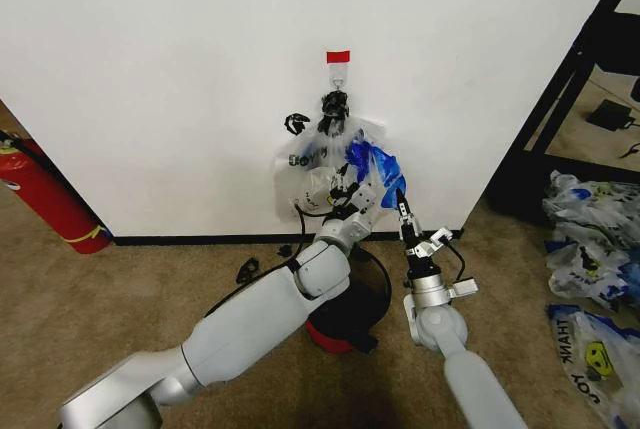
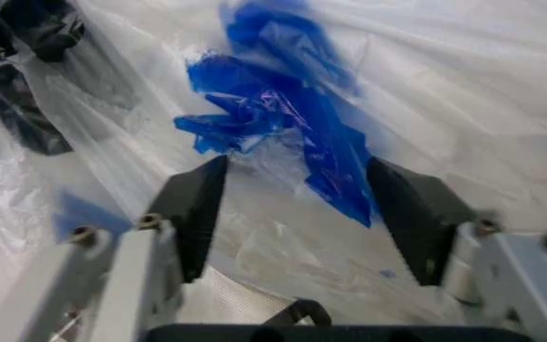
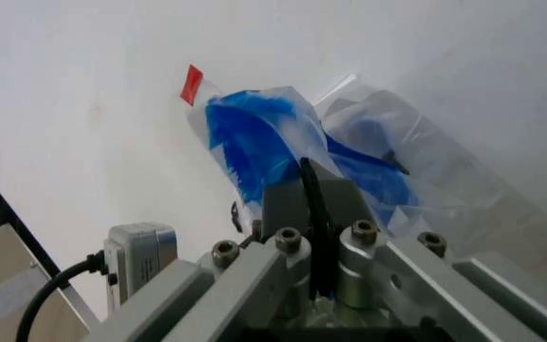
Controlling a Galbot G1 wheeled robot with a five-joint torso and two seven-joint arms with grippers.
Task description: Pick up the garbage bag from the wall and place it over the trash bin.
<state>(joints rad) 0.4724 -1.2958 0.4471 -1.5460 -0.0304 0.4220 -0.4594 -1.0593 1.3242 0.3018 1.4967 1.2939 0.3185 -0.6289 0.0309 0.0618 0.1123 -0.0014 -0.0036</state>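
Blue-handled, thin clear crinkly plastic garbage bag (image 1: 352,164) hangs on the plain white wall (image 1: 180,69) under a red tape strip (image 1: 338,55), above the round black trash bin (image 1: 350,314); the right gripper (image 1: 400,199) is pinched shut on its blue handle, the left gripper (image 1: 343,192) beside it. From the left wrist, that gripper (image 2: 298,214) gapes wide, the crumpled blue handle (image 2: 283,121) straight ahead between its jaws. From the right wrist, closed fingers (image 3: 312,199) hold the plastic; from the head, "THANK" reads, on a spare bag (image 1: 600,354) at the side
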